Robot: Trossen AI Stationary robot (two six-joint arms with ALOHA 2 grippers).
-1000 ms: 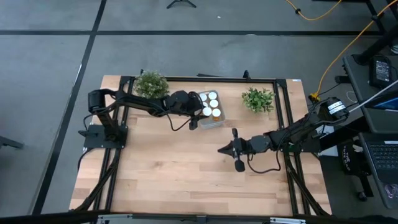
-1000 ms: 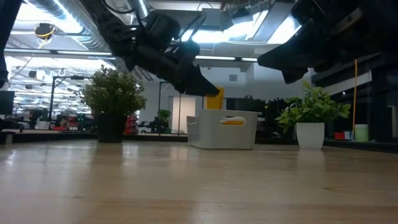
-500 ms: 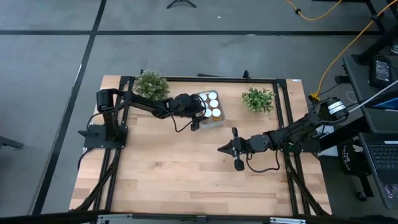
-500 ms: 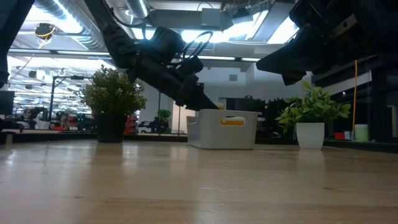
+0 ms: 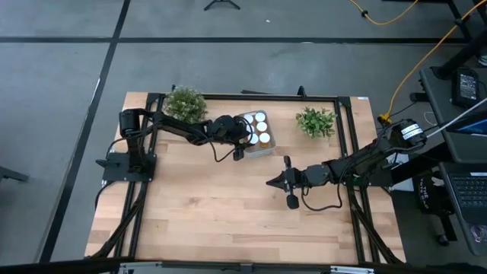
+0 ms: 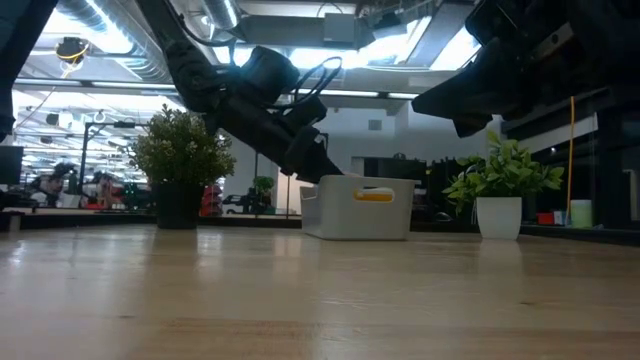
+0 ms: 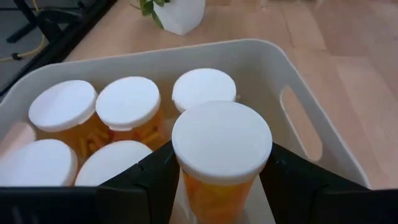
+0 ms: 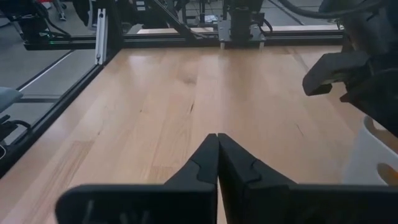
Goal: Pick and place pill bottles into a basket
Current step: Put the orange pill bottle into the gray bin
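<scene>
We see the left gripper over the basket, which sits in the upper middle of the high view, between two potted plants at the far edge of the bench. Its fingers are pinching a pill bottle — orange, with a round white cap — held upright inside the near end of the basket, close to the wall with the slot handle. Five more pill bottles stand inside the basket, caps up, packed side by side; their caps show in the high view beside the gripper. In the low view the left arm slants down from the upper left to the basket's near rim, and an orange patch shows through the handle slot.

The right gripper hangs over bare wood right of centre in the high view, well apart from the basket, its fingers pressed together — tips touching. In the right wrist view the pale corner of the basket shows at the right edge, under the dark bulk of the left arm.
</scene>
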